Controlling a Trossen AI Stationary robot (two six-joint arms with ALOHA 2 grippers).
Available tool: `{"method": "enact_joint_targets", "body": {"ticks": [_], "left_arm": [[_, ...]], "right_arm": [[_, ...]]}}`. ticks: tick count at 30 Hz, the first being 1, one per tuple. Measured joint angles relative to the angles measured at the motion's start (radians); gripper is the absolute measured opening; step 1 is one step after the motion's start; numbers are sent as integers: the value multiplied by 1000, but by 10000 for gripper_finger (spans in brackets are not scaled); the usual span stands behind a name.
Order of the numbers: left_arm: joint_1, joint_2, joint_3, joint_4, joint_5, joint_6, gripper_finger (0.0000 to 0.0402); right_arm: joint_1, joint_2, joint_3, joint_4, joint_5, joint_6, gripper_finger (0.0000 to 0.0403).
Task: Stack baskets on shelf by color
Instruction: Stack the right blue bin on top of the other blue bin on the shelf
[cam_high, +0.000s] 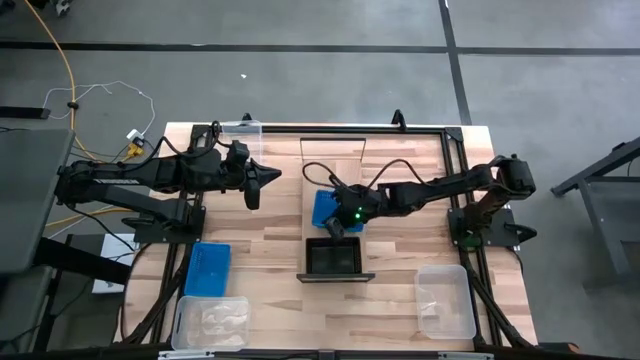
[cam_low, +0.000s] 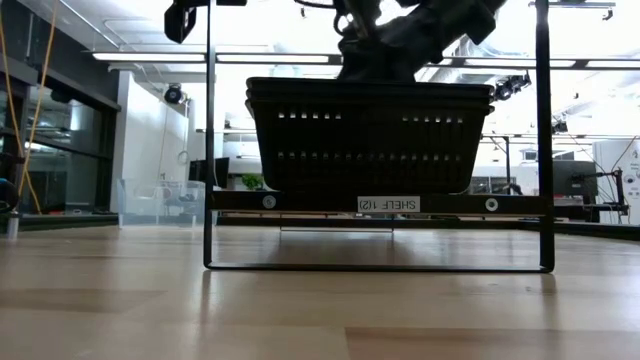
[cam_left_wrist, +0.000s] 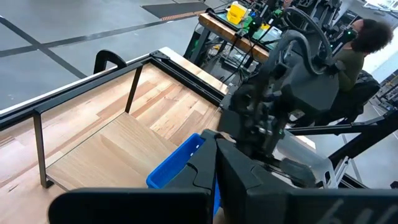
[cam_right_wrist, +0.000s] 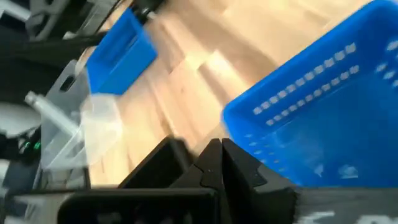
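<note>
On my left, the left claw (cam_high: 262, 180) hangs pinched together over bare table. At centre, the shelf (cam_high: 331, 160) carries a blue basket (cam_high: 326, 208); my right claw (cam_high: 336, 226), fingers together, sits at its rim beside the black basket (cam_high: 334, 257).

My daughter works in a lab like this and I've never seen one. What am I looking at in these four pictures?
Two dark robot arms at a wooden table. One picture looks down from above, one looks level across the tabletop, and two come from cameras on the arms' wrists. In the middle stands a narrow shelf holding a black basket and a blue basket. The right gripper is shut at the blue basket's edge; whether it actually holds it I cannot tell. The left gripper is shut, holding nothing, away from the shelf. Around it lie another blue basket and three clear baskets.
</note>
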Motion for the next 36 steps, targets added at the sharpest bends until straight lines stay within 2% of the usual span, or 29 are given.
{"method": "enact_joint_targets", "body": {"ticks": [4, 12, 16, 25, 36], "left_arm": [[0, 0, 0, 0, 0, -3, 0], [0, 0, 0, -1, -3, -17, 0], [1, -1, 1, -1, -8, -23, 0], [0, -1, 1, 0, -4, -23, 0], [0, 0, 1, 0, -2, -23, 0]], "right_arm": [[-5, 26, 62, -83, 42, -20, 0], [-5, 182, 304, -362, 98, -150, 0], [-6, 227, 372, -419, 99, -175, 0], [-7, 241, 386, -461, 108, -191, 0], [12, 241, 386, -434, 62, -218, 0]]}}
